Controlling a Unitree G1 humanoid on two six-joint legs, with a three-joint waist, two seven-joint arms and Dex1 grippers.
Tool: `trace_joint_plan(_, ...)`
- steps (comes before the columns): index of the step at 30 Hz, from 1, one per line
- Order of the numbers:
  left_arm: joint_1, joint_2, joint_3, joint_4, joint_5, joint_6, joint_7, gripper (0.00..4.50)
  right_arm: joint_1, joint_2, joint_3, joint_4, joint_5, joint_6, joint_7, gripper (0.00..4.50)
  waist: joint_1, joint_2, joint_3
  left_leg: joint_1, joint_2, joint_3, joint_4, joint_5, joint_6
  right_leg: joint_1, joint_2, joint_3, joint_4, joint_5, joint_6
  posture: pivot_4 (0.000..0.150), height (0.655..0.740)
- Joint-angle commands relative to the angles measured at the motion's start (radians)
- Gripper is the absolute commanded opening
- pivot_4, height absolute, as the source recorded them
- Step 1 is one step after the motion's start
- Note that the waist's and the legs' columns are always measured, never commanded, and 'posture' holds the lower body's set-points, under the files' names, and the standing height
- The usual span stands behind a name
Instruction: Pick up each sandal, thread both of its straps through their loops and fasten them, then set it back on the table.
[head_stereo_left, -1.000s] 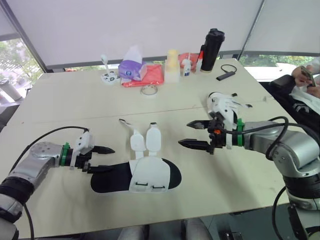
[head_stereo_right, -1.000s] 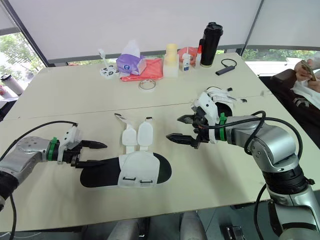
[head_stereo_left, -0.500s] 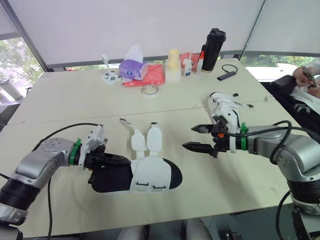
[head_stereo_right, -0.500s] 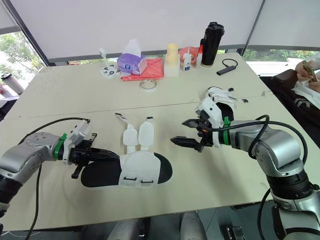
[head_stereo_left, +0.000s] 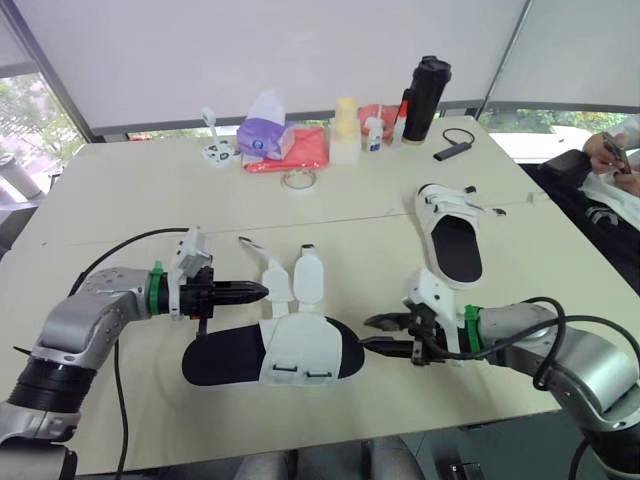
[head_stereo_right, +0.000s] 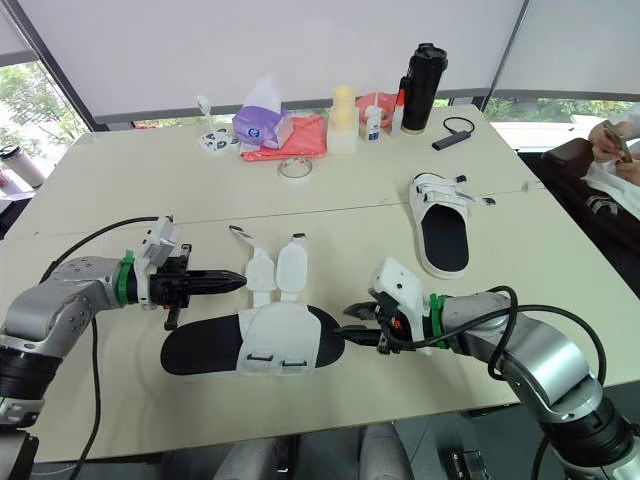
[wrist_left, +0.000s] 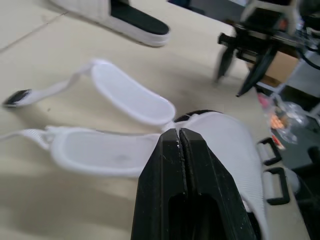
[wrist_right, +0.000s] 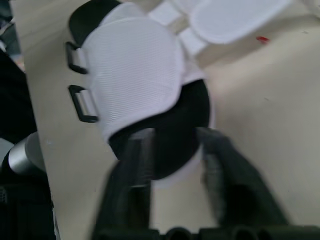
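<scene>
A white sandal (head_stereo_left: 300, 350) with a black sole lies flat near the table's front edge, its two straps (head_stereo_left: 290, 280) spread open away from me. My left gripper (head_stereo_left: 262, 292) is shut and empty, its tips (wrist_left: 179, 132) hovering just over the base of the straps. My right gripper (head_stereo_left: 372, 333) is low at the sandal's toe, its fingers (wrist_right: 135, 150) a narrow gap apart with the toe's tip between them; I cannot tell whether they touch it. A second sandal (head_stereo_left: 455, 235) lies at the right, straps fastened.
Along the far edge stand a black bottle (head_stereo_left: 425, 100), a purple tissue pack (head_stereo_left: 262, 138), a red cloth (head_stereo_left: 300, 152), small bottles and a tape ring (head_stereo_left: 298, 180). A black cable (head_stereo_left: 455, 145) lies at the far right. A person's hands (head_stereo_left: 612, 158) show at the right edge.
The left gripper shut, then rose from the sandal's heel to the straps. The right arm dropped down and toward the front edge to the toe, and its fingers narrowed.
</scene>
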Motion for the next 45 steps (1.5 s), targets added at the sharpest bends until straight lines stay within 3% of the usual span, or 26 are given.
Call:
trace_joint_plan(1, 0.022, -0.010, 0.062, -0.041, 0.014, 0.025, 0.081, 0.00, -0.001, -0.011, 0.057, -0.003, -0.076, -0.084, 0.020, 0.02, 0.001, 0.000, 0.000, 0.000, 0.000, 0.000, 0.000, 0.000, 0.000, 0.000, 0.000, 0.000, 0.000, 0.000, 0.000, 0.150, 0.7400)
trace_joint_plan(18, 0.041, -0.079, 0.176, -0.015, -0.010, 0.166, 0.220, 0.00, 0.028, 0.058, 0.221, 0.104, -0.240, -0.205, 0.057, 0.02, 0.001, -0.003, 0.002, 0.000, -0.001, 0.000, 0.000, 0.000, 0.000, 0.001, 0.000, 0.000, 0.000, 0.000, 0.000, 0.150, 0.7400)
trace_joint_plan(21, 0.033, -0.091, 0.166, 0.021, 0.014, 0.155, 0.221, 0.86, 0.026, 0.067, 0.236, 0.115, -0.261, -0.212, 0.058, 0.00, 0.001, -0.004, 0.001, 0.000, -0.001, 0.000, 0.000, 0.000, 0.000, 0.001, 0.000, 0.000, 0.000, 0.000, 0.000, 0.150, 0.7400)
trace_joint_plan(28, -0.013, -0.135, 0.171, 0.102, 0.014, 0.176, 0.244, 4.47, 0.018, 0.071, 0.237, 0.127, -0.283, -0.219, 0.076, 0.00, 0.000, -0.005, 0.001, 0.001, -0.001, 0.000, 0.000, 0.000, 0.000, 0.001, 0.000, 0.000, 0.000, 0.000, 0.000, 0.150, 0.7400)
trace_joint_plan(34, -0.172, -0.272, 0.268, 0.312, -0.086, 0.351, 0.380, 4.47, -0.002, 0.073, 0.251, 0.128, -0.307, -0.223, 0.097, 0.00, 0.000, -0.007, 0.001, 0.001, -0.002, 0.000, 0.002, 0.000, 0.000, 0.002, 0.001, -0.002, 0.001, 0.000, 0.000, 0.150, 0.7400)
trace_joint_plan(40, -0.263, -0.346, 0.326, 0.432, -0.154, 0.565, 0.473, 4.47, -0.011, 0.076, 0.254, 0.131, -0.323, -0.220, 0.101, 0.00, -0.003, -0.008, 0.001, 0.002, -0.003, 0.000, 0.001, 0.000, 0.000, 0.002, 0.001, -0.002, 0.002, 0.002, 0.005, 0.150, 0.7400)
trace_joint_plan(45, -0.311, -0.393, 0.395, 0.500, -0.167, 0.620, 0.573, 4.47, -0.012, 0.080, 0.251, 0.129, -0.332, -0.214, 0.102, 0.00, -0.003, -0.010, 0.001, 0.002, -0.003, 0.000, 0.002, 0.000, 0.000, 0.002, 0.002, -0.003, 0.002, 0.002, 0.005, 0.150, 0.7400)
